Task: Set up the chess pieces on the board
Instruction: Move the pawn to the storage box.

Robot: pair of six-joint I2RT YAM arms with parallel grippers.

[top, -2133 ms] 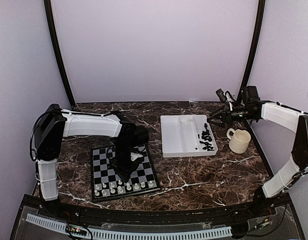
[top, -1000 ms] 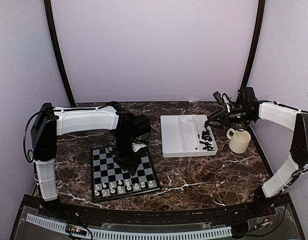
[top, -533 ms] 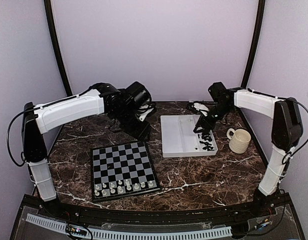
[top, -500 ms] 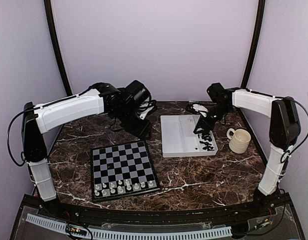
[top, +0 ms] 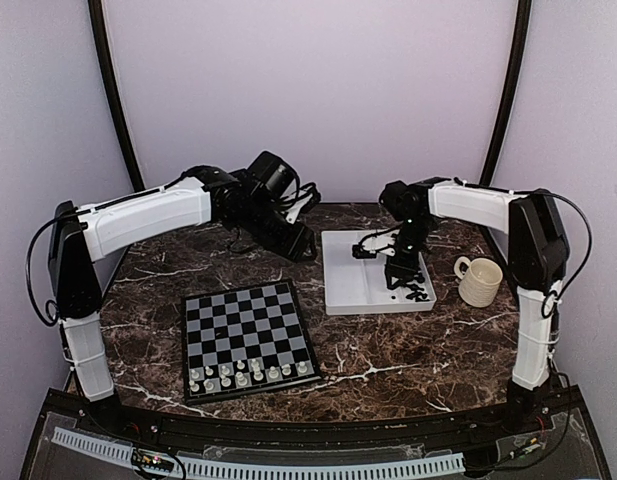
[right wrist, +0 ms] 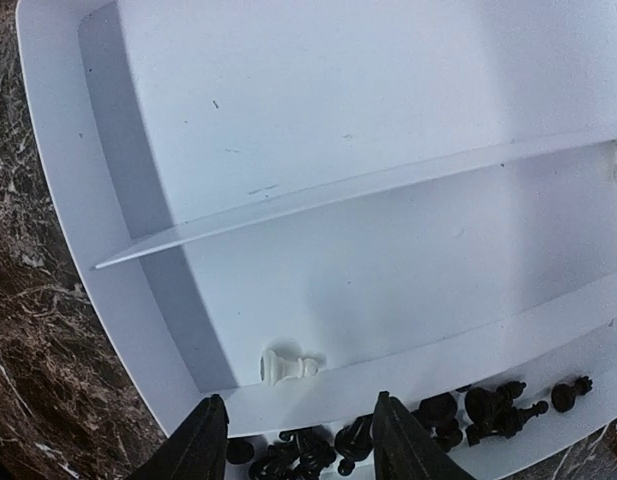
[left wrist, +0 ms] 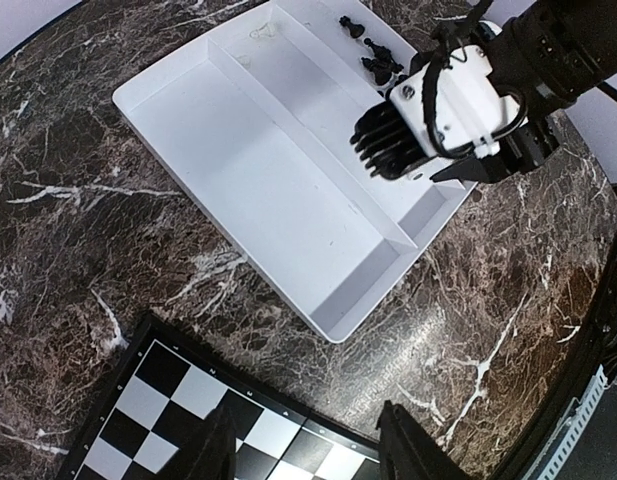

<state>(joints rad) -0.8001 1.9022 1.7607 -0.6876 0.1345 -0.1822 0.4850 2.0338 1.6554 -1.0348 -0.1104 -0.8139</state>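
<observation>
The board (top: 246, 335) lies near the front left, with a line of white chess pieces (top: 250, 374) on its near rows. Black chess pieces (top: 418, 291) are heaped in the right part of the white tray (top: 350, 275). My right gripper (top: 396, 274) hangs low over that heap. In the right wrist view it (right wrist: 298, 445) is open, a white pawn (right wrist: 288, 367) lies on its side just ahead, and black pieces (right wrist: 438, 415) sit under the fingers. My left gripper (top: 300, 245) hovers open and empty by the tray's left edge; in its own view (left wrist: 308, 455) the board's corner (left wrist: 178, 410) shows below.
A cream ribbed mug (top: 480, 281) stands right of the tray. The tray's wide left compartment (left wrist: 258, 190) holds nothing. Dark marble tabletop (top: 418, 350) surrounds the board and tray, with purple walls behind and at both sides.
My left arm lifted off the board and swung back and right toward the tray. My right arm lowered over the tray's black pieces.
</observation>
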